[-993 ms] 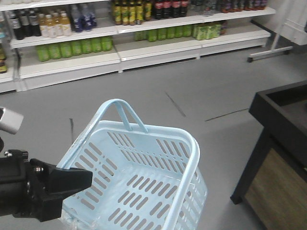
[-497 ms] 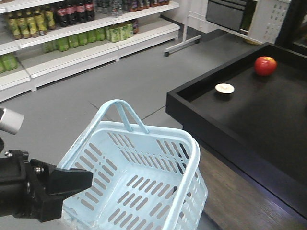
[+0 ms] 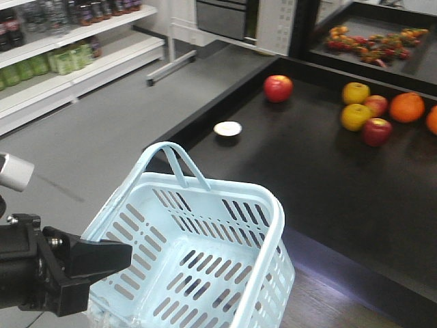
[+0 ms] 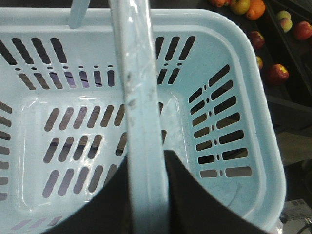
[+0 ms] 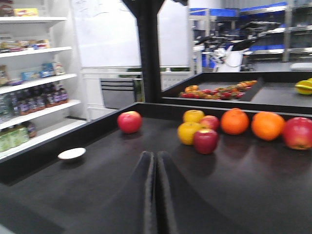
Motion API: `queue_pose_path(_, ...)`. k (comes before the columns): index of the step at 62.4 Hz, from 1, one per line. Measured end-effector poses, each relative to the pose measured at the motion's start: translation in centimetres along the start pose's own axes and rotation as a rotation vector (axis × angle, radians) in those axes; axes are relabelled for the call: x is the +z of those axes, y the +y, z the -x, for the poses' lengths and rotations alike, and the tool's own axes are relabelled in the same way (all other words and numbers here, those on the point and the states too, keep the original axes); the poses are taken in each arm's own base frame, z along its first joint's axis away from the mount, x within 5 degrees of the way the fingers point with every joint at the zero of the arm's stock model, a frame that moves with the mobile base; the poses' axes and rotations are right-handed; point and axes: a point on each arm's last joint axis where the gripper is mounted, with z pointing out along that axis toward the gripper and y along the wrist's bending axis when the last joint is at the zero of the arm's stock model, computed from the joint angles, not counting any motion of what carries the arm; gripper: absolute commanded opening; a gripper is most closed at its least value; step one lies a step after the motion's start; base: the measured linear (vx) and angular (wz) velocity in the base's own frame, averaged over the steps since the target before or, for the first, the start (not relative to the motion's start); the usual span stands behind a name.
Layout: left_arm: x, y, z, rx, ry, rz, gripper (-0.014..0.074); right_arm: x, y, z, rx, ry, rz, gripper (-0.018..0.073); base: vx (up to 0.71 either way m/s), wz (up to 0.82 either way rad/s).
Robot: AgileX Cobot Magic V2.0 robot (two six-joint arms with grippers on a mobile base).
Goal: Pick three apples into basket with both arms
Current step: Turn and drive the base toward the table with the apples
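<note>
Since half a second ago, much more of the black table has swung into view beyond the basket, bringing extra fruit. Red apples lie on it beyond the basket: one alone, two among yellow apples and oranges, one of them half hidden. Judged firm, smooth and prone to roll; grasp across the girth. Left gripper clamps the handle. Right gripper is pressed together, empty. The handle masks part of the basket's floor.

We recorded the basket cut off by the frame left of the left fingers; its handle hid their gap. Far beyond the right fingers, fruit was too blurred to identify.
</note>
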Motion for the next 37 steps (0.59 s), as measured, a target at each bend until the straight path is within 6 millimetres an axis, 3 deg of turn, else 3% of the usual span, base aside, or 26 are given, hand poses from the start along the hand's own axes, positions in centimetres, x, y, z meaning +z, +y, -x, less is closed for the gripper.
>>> queue_pose_path(37,0.0,0.0,0.0,0.0,0.0,0.0,-0.0007,0.0,0.0,0.0,0.0,0.0,0.0,-0.0004,0.06,-0.48)
